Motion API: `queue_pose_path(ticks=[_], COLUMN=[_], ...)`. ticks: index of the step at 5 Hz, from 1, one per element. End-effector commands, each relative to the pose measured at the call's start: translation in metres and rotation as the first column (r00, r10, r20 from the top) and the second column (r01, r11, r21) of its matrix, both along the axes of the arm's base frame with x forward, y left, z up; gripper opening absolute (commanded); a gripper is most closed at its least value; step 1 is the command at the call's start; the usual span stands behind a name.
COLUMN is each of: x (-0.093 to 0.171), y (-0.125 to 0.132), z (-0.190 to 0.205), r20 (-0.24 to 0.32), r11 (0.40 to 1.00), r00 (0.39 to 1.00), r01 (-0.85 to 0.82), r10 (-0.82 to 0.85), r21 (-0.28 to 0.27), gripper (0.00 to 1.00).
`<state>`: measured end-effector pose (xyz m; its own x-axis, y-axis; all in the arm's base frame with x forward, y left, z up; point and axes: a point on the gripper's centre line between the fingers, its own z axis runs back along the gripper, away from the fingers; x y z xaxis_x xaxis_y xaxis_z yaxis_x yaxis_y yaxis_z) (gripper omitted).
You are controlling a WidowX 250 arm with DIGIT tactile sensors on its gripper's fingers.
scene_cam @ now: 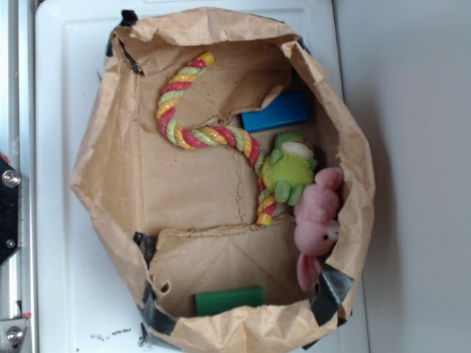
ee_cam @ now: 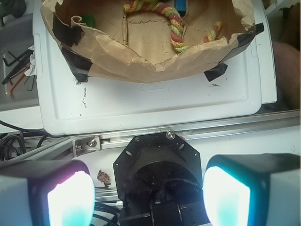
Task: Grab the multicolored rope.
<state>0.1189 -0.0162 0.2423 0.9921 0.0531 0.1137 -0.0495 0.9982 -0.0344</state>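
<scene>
Well ahead of your gripper (ee_cam: 149, 194), jaws sitting wide apart and gripping nothing, the multicolored rope (ee_cam: 176, 29) is getting cropped by the frame's top edge inside the paper bag (ee_cam: 141, 61).

We see bright, even light; soft focus in exterior view. Wrist view: blurred glowing cyan gripper pads (ee_cam: 70, 200) blown out, mild edge distortion.

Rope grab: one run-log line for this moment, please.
phase: pre-reach | claw: open, outside bag | rope: untouched, curved on bag floor, one end by green plush
</scene>
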Motion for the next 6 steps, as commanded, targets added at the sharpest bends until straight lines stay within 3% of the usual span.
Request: queue_pose_path(ticks=[1,3,4,6], x=[0.0,0.069,0.09,0.126], y=[0.0,0.011,0.019,0.034], z=[0.0,-0.012,-0.017,-0.04], r20=[0.0,0.025,0.057,0.068], r11=[1.0,0.999,0.983,0.941], r00=[1.0,0.999,0.983,0.943], r01=[0.0,0.04,0.173,0.319], r10=[0.0,-0.041,-0.176,-0.327], r21=[0.0,0.033,0.056,0.111], gripper=[1.0,1.0,1.0,1.0])
